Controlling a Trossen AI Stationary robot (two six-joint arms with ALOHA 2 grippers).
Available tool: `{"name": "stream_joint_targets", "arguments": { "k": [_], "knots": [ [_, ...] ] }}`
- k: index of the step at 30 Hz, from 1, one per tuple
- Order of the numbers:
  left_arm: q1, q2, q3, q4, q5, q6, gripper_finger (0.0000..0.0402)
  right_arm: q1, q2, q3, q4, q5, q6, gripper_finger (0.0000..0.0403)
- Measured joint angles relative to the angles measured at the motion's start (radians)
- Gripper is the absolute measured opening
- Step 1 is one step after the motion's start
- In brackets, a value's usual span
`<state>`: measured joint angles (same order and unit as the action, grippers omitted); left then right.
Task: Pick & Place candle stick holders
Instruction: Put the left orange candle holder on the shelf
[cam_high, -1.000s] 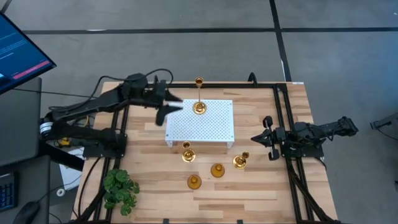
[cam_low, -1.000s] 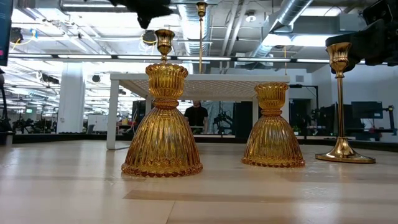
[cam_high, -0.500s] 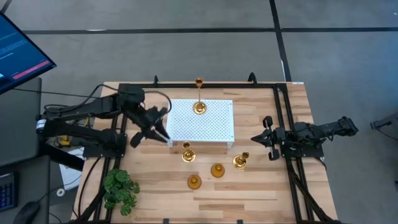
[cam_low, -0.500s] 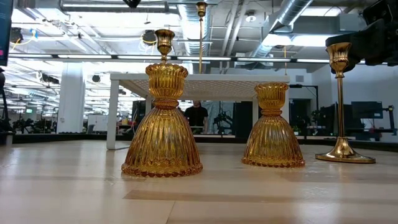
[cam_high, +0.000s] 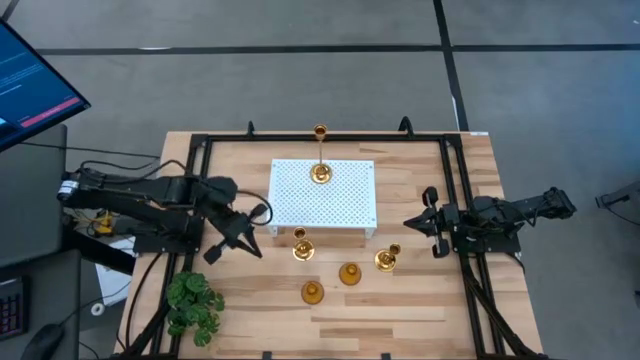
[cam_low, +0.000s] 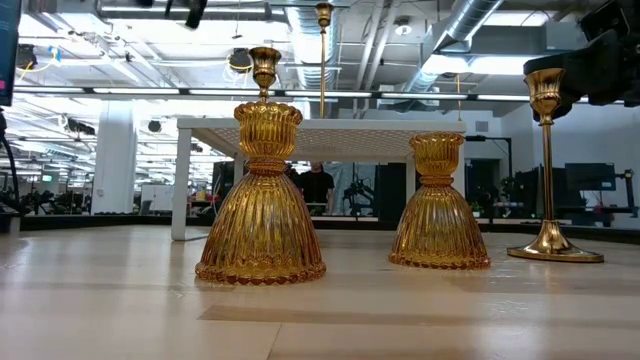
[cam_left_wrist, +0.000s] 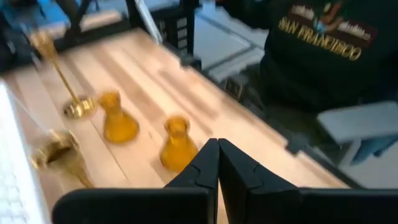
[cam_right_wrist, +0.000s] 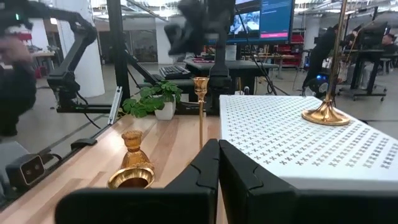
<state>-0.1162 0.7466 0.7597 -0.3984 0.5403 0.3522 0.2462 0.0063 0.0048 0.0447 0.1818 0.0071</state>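
Observation:
A tall thin-stemmed gold holder (cam_high: 320, 172) stands by its round base on the white perforated board (cam_high: 322, 200). On the wood in front of the board stand two slim-stemmed holders (cam_high: 302, 248) (cam_high: 387, 259) and two amber bell-shaped ones (cam_high: 349, 273) (cam_high: 312, 292); the low view shows the bell-shaped pair close up (cam_low: 262, 200) (cam_low: 438, 205). My left gripper (cam_high: 238, 243) hangs shut and empty off the board's near left corner, its fingertips together in the left wrist view (cam_left_wrist: 217, 163). My right gripper (cam_high: 418, 222) waits shut to the right of the board.
A green potted plant (cam_high: 195, 305) sits at the table's near left corner. Black frame rails (cam_high: 460, 200) run along the table's edges. In the left wrist view a person in a dark sweatshirt (cam_left_wrist: 317, 50) sits beyond the table's edge.
My left gripper has swung from above the board's far left part toward the table's near left, off the board, and has shut with nothing in it. The tall holder stays upright on the board.

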Motion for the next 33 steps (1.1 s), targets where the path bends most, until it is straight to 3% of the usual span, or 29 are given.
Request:
{"name": "stream_joint_targets", "arguments": {
  "k": [5, 13, 22, 29, 33],
  "knots": [
    [-0.033, -0.023, -0.118, 0.064, -0.036, -0.038, 0.0007, 0.000, 0.000, 0.000, 0.000, 0.000, 0.020, 0.0000],
    [-0.117, -0.031, -0.269, 0.308, -0.115, -0.195, 0.0007, 0.000, 0.000, 0.000, 0.000, 0.000, 0.016, 0.0000],
    [-0.290, -0.030, -0.382, 0.514, -0.380, -0.264, 0.0008, 0.000, 0.000, 0.000, 0.000, 0.001, 0.009, 0.0000],
    [-0.429, -0.030, -0.384, 0.540, -0.671, -0.265, 0.0008, 0.000, 0.000, 0.000, 0.000, 0.001, 0.009, 0.0000],
    [-0.458, -0.030, -0.385, 0.571, -0.743, -0.309, 0.0008, 0.000, 0.000, 0.000, -0.001, 0.000, 0.009, 0.0000]
  ]
}}
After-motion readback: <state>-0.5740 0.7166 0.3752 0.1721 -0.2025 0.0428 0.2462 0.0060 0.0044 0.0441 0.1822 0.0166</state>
